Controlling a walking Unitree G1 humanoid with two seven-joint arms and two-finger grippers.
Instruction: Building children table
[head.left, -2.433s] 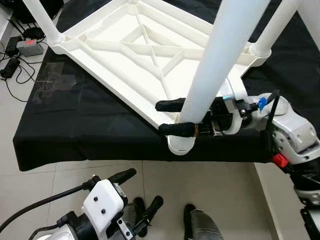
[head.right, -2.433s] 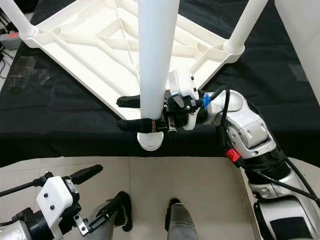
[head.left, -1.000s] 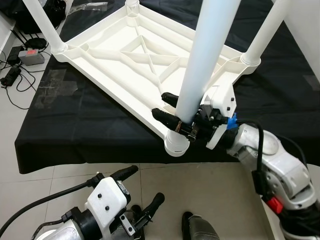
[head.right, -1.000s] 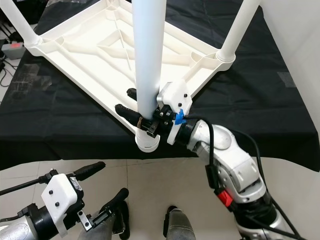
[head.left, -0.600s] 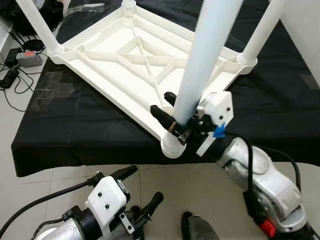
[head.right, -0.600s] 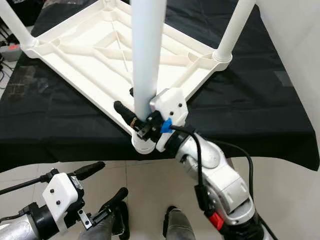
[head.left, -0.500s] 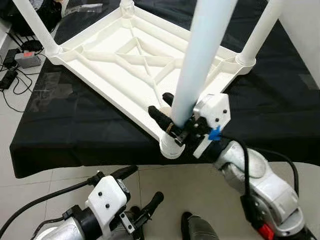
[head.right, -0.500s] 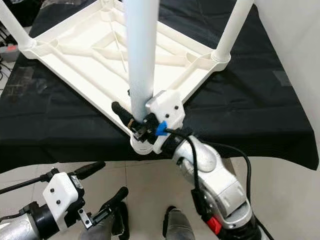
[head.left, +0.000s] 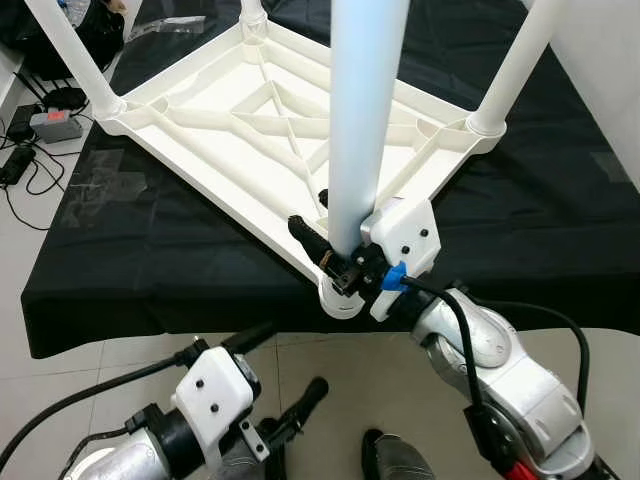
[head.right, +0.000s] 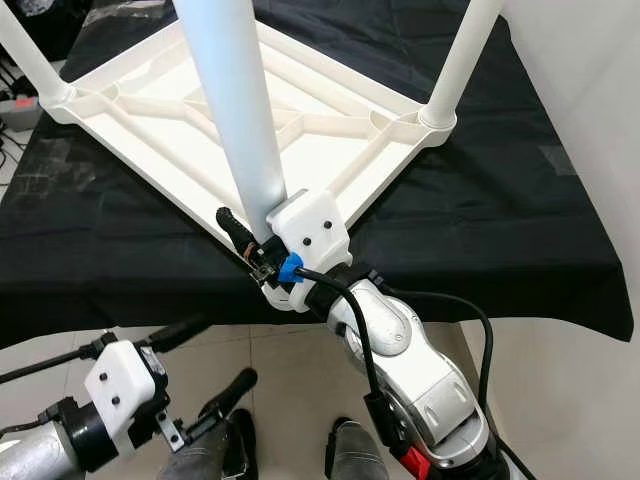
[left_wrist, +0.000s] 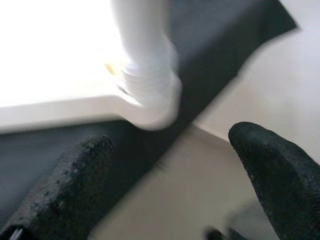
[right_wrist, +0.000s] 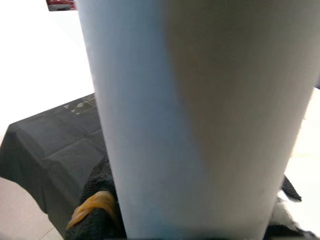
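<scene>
The white children's table top (head.left: 220, 120) lies upside-down on a black-covered table (head.left: 130, 260). At its near corner a tall white leg (head.left: 358, 120) stands in the socket (head.left: 340, 298). My right gripper (head.left: 312, 212) is shut on this leg just above the socket. In the right wrist view the leg (right_wrist: 190, 115) sits between the black fingers (right_wrist: 95, 205). My left gripper (head.left: 280, 368) hangs open in front of the table edge, over the floor. In the left wrist view its fingers (left_wrist: 75, 180) are wide apart, with the socket (left_wrist: 150, 95) ahead of them.
Three other white legs stand in the far-left (head.left: 75, 50), far (head.left: 255, 10) and right (head.left: 515, 70) corners. Cables and a grey box (head.left: 50, 122) lie on the tiled floor at left. A white wall (head.left: 610, 60) is at right. A person's feet (head.left: 395, 465) stand near the table's front edge.
My right gripper has stayed clamped on the leg and turned around it, the forearm swinging from the right side to the front. The leg now looks more upright. The left gripper has hardly moved.
</scene>
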